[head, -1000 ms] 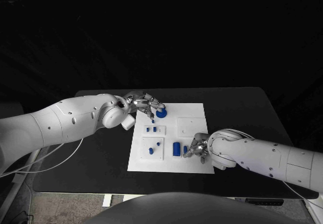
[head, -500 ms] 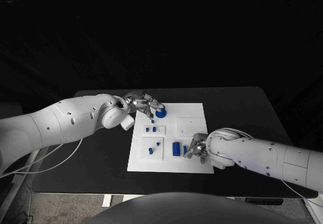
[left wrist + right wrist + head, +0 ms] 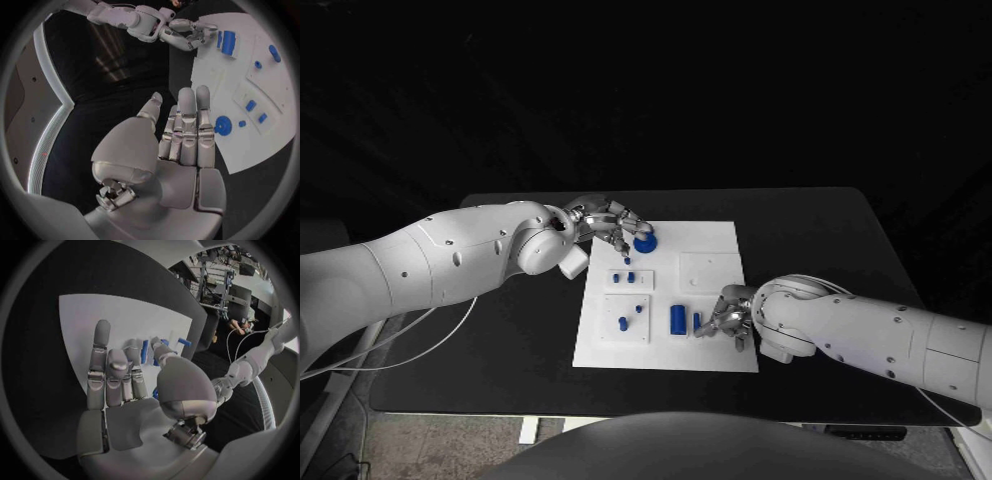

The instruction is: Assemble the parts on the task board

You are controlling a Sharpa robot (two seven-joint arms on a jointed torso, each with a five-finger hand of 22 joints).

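just off the near right part of the task board (image 3: pixel 707 250), my right hand (image 3: pixel 728 318) sits beside the big blue cylinder (image 3: pixel 678 319) and the slim blue pin (image 3: pixel 697 321) next to it. both lie flat on the white plate with their long axes running from near edge to far edge, the pin between the cylinder and my fingers. in the right wrist view my fingers (image 3: pixel 100 367) are mostly curled with the thumb curled across, and blue pieces show just past the fingertips; i cannot tell whether one is pinched or merely close. so the next move is to draw my right hand up and away.

at the far left corner of the board my left hand (image 3: pixel 610 222) hovers released, fingers straight and together in the left wrist view, with the round blue disc (image 3: pixel 223 125) just beside the fingertips. two small blue blocks (image 3: pixel 629 276) sit in the recessed tray below it, and a short peg (image 3: pixel 623 322) lies in the nearer tray. my right hand is plainly nearer the cylinder and pin; my left is nearer the disc.
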